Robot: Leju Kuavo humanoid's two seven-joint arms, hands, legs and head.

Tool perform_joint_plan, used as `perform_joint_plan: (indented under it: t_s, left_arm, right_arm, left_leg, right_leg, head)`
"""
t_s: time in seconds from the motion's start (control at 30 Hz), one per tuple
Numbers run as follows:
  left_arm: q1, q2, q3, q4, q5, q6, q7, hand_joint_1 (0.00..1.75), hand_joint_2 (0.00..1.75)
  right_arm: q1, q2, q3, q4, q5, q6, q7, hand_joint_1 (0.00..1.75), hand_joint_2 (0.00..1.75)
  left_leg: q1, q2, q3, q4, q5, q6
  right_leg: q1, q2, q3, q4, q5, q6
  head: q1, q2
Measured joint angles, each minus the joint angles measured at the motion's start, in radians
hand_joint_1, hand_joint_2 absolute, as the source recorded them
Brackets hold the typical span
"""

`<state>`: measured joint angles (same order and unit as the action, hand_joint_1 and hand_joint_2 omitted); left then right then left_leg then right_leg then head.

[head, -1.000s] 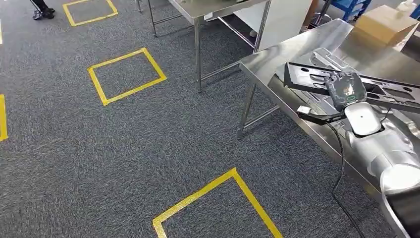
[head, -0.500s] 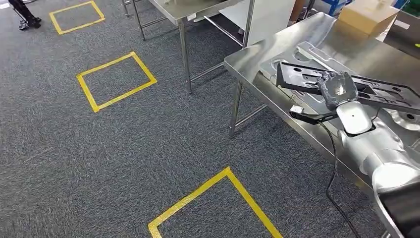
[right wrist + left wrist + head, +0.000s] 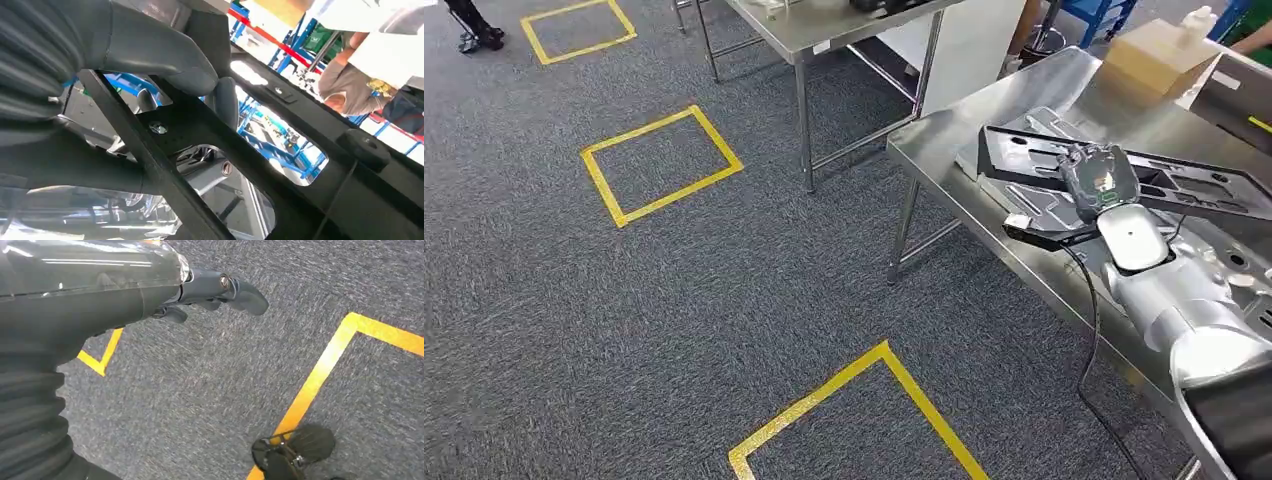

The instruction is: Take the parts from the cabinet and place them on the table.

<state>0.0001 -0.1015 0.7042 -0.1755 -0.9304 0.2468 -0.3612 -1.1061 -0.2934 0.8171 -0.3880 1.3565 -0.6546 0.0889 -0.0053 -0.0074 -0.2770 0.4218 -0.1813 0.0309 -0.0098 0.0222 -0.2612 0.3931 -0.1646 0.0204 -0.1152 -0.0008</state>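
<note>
A flat black frame part (image 3: pixel 1194 185) with several cut-outs is held in the air above a pressed silver sheet part (image 3: pixel 1046 125) on the steel table (image 3: pixel 939 150) at the right. My right hand (image 3: pixel 1102 180) grips the frame's near rail. In the right wrist view the thumb (image 3: pixel 165 62) and a finger (image 3: pixel 227 100) clamp a bar of the black frame (image 3: pixel 240 150), with shiny metal showing through its openings. My left hand (image 3: pixel 210 290) hangs over the carpet, holding nothing, fingers apart.
A cardboard box (image 3: pixel 1159 55) stands at the table's far end. A second steel table (image 3: pixel 824 35) is further back. Yellow tape squares (image 3: pixel 659 165) mark the grey carpet. A person (image 3: pixel 360 75) stands beyond the table in the right wrist view.
The whole picture has shifted a little as the camera moved. My right hand keeps its grip on the black frame over the table in much the same place.
</note>
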Motion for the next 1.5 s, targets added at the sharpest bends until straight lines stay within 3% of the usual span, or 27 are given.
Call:
perform_joint_plan:
  t_s: [0.1, 0.17, 0.2, 0.23, 0.27, 0.37, 0.4, 0.43, 0.47, 0.5, 0.57, 0.6, 0.7, 0.77, 0.83, 0.9, 0.93, 1.0, 1.07, 1.1, 1.27, 1.3, 1.33, 1.4, 1.43, 1.47, 1.5]
  left_arm:
    - [-0.001, 0.000, 0.001, 0.000, 0.002, -0.003, -0.002, 0.00, 1.75]
    - [-0.003, 0.000, 0.003, 0.000, 0.002, -0.004, -0.003, 0.00, 1.75]
    - [-0.001, 0.001, 0.004, 0.000, 0.002, -0.004, -0.005, 0.00, 1.75]
    - [-0.003, 0.001, 0.005, 0.000, 0.003, -0.004, -0.007, 0.00, 1.75]
    - [-0.002, 0.001, 0.005, 0.000, 0.003, -0.004, -0.009, 0.00, 1.75]
    - [-0.004, 0.001, 0.007, 0.000, 0.006, -0.004, -0.010, 0.00, 1.75]
    - [-0.003, 0.001, 0.008, 0.000, 0.006, -0.004, -0.010, 0.00, 1.75]
    - [-0.003, 0.001, 0.008, 0.000, 0.006, -0.004, -0.010, 0.00, 1.75]
    - [-0.002, 0.001, 0.009, 0.000, 0.006, -0.004, -0.010, 0.00, 1.75]
    - [-0.002, 0.000, 0.010, 0.000, 0.006, -0.004, -0.010, 0.00, 1.75]
    - [-0.003, 0.000, 0.010, 0.000, 0.005, -0.004, -0.011, 0.00, 1.75]
    - [-0.003, 0.003, 0.012, 0.000, 0.005, -0.003, -0.011, 0.00, 1.75]
    - [-0.004, 0.001, 0.013, 0.000, 0.003, -0.003, -0.015, 0.00, 1.75]
    - [-0.003, 0.001, 0.013, 0.001, -0.001, -0.003, -0.015, 0.00, 1.75]
    - [-0.003, 0.001, 0.013, 0.001, -0.003, -0.003, -0.015, 0.00, 1.75]
    - [-0.002, 0.001, 0.013, 0.001, -0.004, -0.003, -0.013, 0.00, 1.75]
    - [0.000, 0.001, 0.013, 0.001, -0.004, -0.003, -0.012, 0.00, 1.75]
    - [0.000, 0.001, 0.013, 0.001, -0.004, -0.003, -0.011, 0.00, 1.75]
    - [0.000, 0.001, 0.013, 0.001, -0.005, -0.003, -0.011, 0.00, 1.75]
    - [0.000, 0.003, 0.013, 0.001, -0.005, -0.003, -0.011, 0.00, 1.75]
    - [-0.002, 0.002, 0.013, 0.001, -0.005, -0.003, -0.009, 0.00, 1.75]
    - [-0.003, 0.001, 0.014, 0.001, -0.005, -0.003, -0.008, 0.00, 1.75]
    - [-0.003, 0.001, 0.014, 0.001, -0.005, -0.003, -0.006, 0.00, 1.75]
    - [-0.002, 0.001, 0.014, 0.001, -0.004, -0.004, -0.006, 0.00, 1.75]
    - [-0.002, 0.001, 0.014, 0.001, -0.004, -0.003, -0.006, 0.00, 1.75]
    - [-0.002, 0.001, 0.014, 0.001, -0.004, -0.003, -0.006, 0.00, 1.75]
    - [-0.002, 0.000, 0.014, 0.001, -0.004, -0.003, -0.006, 0.00, 1.75]
  right_arm:
    - [-0.004, 0.004, 0.000, 0.002, -0.017, 0.007, -0.012, 1.75, 1.75]
    - [-0.009, 0.005, 0.000, 0.003, -0.023, 0.008, -0.016, 1.75, 1.75]
    - [-0.010, 0.006, 0.000, 0.004, -0.026, 0.008, -0.018, 1.75, 1.75]
    - [-0.014, 0.006, 0.000, 0.005, -0.028, 0.008, -0.018, 1.75, 1.75]
    - [-0.014, 0.005, 0.000, 0.005, -0.029, 0.008, -0.018, 1.75, 1.75]
    - [-0.017, 0.003, 0.000, 0.008, -0.031, 0.007, -0.014, 1.75, 1.75]
    - [-0.008, 0.003, 0.000, 0.010, -0.030, 0.007, -0.012, 1.75, 1.75]
    - [-0.001, 0.003, 0.000, 0.012, -0.030, 0.006, -0.010, 1.75, 1.75]
    - [0.005, 0.003, 0.000, 0.015, -0.030, 0.006, -0.008, 1.75, 1.75]
    - [0.006, 0.003, 0.000, 0.016, -0.030, 0.006, -0.006, 1.75, 1.75]
    - [0.004, 0.003, 0.000, 0.016, -0.030, 0.004, 0.001, 1.75, 1.75]
    - [0.005, 0.004, 0.000, 0.017, -0.029, 0.000, 0.005, 1.75, 1.75]
    - [0.007, 0.003, 0.000, 0.018, -0.026, -0.007, 0.012, 1.75, 1.75]
    - [0.008, 0.003, 0.000, 0.018, -0.025, -0.009, 0.013, 1.75, 1.75]
    - [0.008, 0.003, 0.000, 0.019, -0.025, -0.010, 0.012, 1.75, 1.75]
    - [0.009, 0.003, 0.000, 0.020, -0.026, -0.010, 0.009, 1.75, 1.75]
    - [0.012, 0.003, 0.000, 0.021, -0.026, -0.010, 0.008, 1.75, 1.75]
    - [0.015, 0.004, 0.000, 0.021, -0.025, -0.010, 0.006, 1.75, 1.75]
    - [0.014, 0.003, 0.000, 0.021, -0.026, -0.010, 0.006, 1.75, 1.75]
    - [0.012, 0.003, 0.000, 0.021, -0.026, -0.010, 0.006, 1.75, 1.75]
    - [0.011, -0.003, 0.000, 0.026, -0.026, -0.011, 0.004, 1.75, 1.75]
    - [0.010, -0.005, 0.000, 0.026, -0.028, -0.011, 0.003, 1.75, 1.75]
    - [0.008, -0.009, 0.000, 0.026, -0.028, -0.011, 0.002, 1.75, 1.75]
    - [0.012, -0.010, 0.000, 0.026, -0.028, -0.012, 0.000, 1.75, 1.75]
    - [0.018, -0.010, 0.000, 0.027, -0.028, -0.012, 0.000, 1.75, 1.75]
    - [0.024, -0.010, 0.000, 0.028, -0.028, -0.013, 0.000, 1.75, 1.75]
    - [0.028, -0.010, 0.000, 0.029, -0.028, -0.013, 0.000, 1.75, 1.75]
  left_leg:
    - [-0.005, 0.000, 0.052, -0.094, 0.044, -0.001]
    - [-0.013, 0.000, 0.054, -0.096, 0.042, 0.004]
    - [-0.017, 0.000, 0.036, -0.063, 0.029, 0.013]
    - [-0.012, 0.002, 0.019, -0.028, 0.019, 0.021]
    - [-0.003, 0.007, 0.014, -0.026, 0.017, 0.019]
    - [0.000, 0.019, -0.027, 0.031, -0.002, 0.025]
    - [0.000, 0.021, -0.041, 0.057, -0.013, 0.022]
    - [0.001, 0.022, -0.057, 0.087, -0.026, 0.019]
    - [0.002, 0.023, -0.076, 0.127, -0.044, 0.015]
    - [0.005, 0.025, -0.095, 0.167, -0.063, 0.009]
    - [0.010, 0.030, -0.138, 0.257, -0.105, -0.005]
    - [0.007, 0.029, -0.152, 0.289, -0.120, -0.013]
    - [0.008, 0.034, -0.176, 0.325, -0.134, -0.031]
    - [0.010, 0.034, -0.187, 0.341, -0.148, -0.042]
    - [0.014, 0.025, -0.248, 0.480, -0.235, -0.047]
    - [0.014, 0.019, -0.353, 0.705, -0.322, -0.050]
    - [0.014, 0.018, -0.386, 0.771, -0.337, -0.048]
    - [0.011, 0.017, -0.374, 0.727, -0.289, -0.037]
    - [0.004, 0.006, -0.274, 0.509, -0.181, -0.016]
    - [-0.001, -0.018, -0.235, 0.425, -0.160, -0.003]
    - [0.001, -0.004, -0.225, 0.402, -0.166, 0.005]
    - [0.004, 0.004, -0.219, 0.391, -0.158, 0.011]
    - [0.005, 0.004, -0.220, 0.390, -0.158, 0.013]
    - [0.004, 0.010, -0.222, 0.392, -0.159, 0.015]
    - [0.005, 0.013, -0.225, 0.396, -0.161, 0.014]
    - [0.005, 0.016, -0.227, 0.403, -0.165, 0.013]
    - [0.006, 0.018, -0.229, 0.411, -0.170, 0.011]
  right_leg:
    - [-0.005, 0.000, 0.050, -0.090, 0.045, 0.001]
    - [-0.011, 0.000, 0.050, -0.092, 0.043, 0.007]
    - [-0.020, 0.001, 0.034, -0.066, 0.035, 0.017]
    - [-0.013, 0.006, 0.011, -0.032, 0.015, 0.026]
    - [-0.014, 0.001, -0.015, 0.025, -0.029, 0.022]
    - [-0.016, -0.008, -0.244, 0.498, -0.244, 0.027]
    - [-0.018, -0.009, -0.301, 0.618, -0.285, 0.031]
    - [-0.021, -0.010, -0.324, 0.664, -0.293, 0.034]
    - [-0.024, -0.012, -0.311, 0.634, -0.270, 0.036]
    - [-0.026, -0.016, -0.271, 0.552, -0.229, 0.037]
    - [-0.032, -0.041, -0.156, 0.328, -0.143, 0.045]
    - [-0.021, -0.046, -0.154, 0.320, -0.166, 0.035]
    - [-0.011, -0.025, -0.188, 0.370, -0.177, 0.002]
    - [-0.021, -0.019, -0.192, 0.374, -0.172, -0.011]
    - [-0.018, -0.016, -0.195, 0.375, -0.171, -0.022]
    - [-0.011, -0.009, -0.200, 0.381, -0.173, -0.026]
    - [-0.007, -0.004, -0.203, 0.387, -0.176, -0.030]
    - [0.000, 0.006, -0.209, 0.402, -0.183, -0.035]
    - [0.005, 0.016, -0.214, 0.420, -0.194, -0.035]
    - [0.004, 0.019, -0.217, 0.427, -0.199, -0.034]
    - [0.007, 0.039, -0.235, 0.438, -0.202, -0.012]
    - [0.005, 0.011, -0.245, 0.462, -0.225, -0.010]
    - [0.003, -0.002, -0.273, 0.522, -0.265, -0.008]
    - [0.001, -0.009, -0.373, 0.726, -0.358, -0.002]
    - [-0.001, -0.009, -0.411, 0.802, -0.379, 0.002]
    - [-0.004, -0.010, -0.428, 0.828, -0.373, 0.006]
    - [-0.008, -0.012, -0.415, 0.799, -0.344, 0.009]
  head:
    - [0.000, 0.000]
    - [0.000, 0.000]
    - [0.000, 0.000]
    - [0.000, 0.000]
    - [0.000, 0.000]
    - [0.000, 0.000]
    - [0.000, 0.000]
    - [0.000, 0.000]
    - [0.000, 0.000]
    - [0.000, 0.000]
    - [0.000, 0.000]
    - [-0.001, 0.000]
    - [-0.001, 0.000]
    - [-0.001, 0.000]
    - [-0.001, 0.000]
    - [-0.001, 0.000]
    - [-0.001, 0.000]
    - [-0.001, 0.000]
    - [-0.001, 0.000]
    - [-0.001, 0.000]
    - [-0.001, 0.000]
    - [0.000, 0.000]
    - [0.000, 0.000]
    - [0.000, 0.000]
    - [0.000, 0.000]
    - [0.000, 0.000]
    - [0.000, 0.000]
